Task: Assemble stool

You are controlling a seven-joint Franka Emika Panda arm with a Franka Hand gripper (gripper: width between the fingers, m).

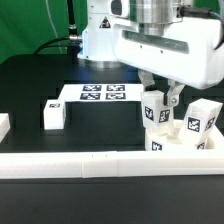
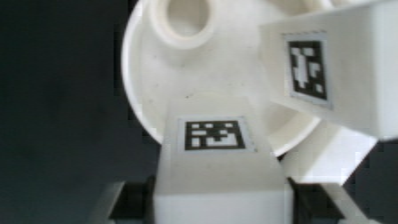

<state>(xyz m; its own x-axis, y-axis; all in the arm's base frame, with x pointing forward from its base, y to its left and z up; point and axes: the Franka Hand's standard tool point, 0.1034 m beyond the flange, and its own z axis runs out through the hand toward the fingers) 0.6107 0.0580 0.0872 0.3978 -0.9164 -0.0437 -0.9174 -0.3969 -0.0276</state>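
My gripper is shut on a short white tagged leg and holds it upright over the round white seat at the exterior view's right. In the wrist view the held leg fills the gap between the dark fingers, its end resting on or just above the seat near a round hole. A second leg stands on the seat beside it. A third leg lies loose on the black table toward the exterior view's left.
The marker board lies flat behind the middle of the table. A long white border rail runs along the front edge, just in front of the seat. Another white rail end shows at the left edge.
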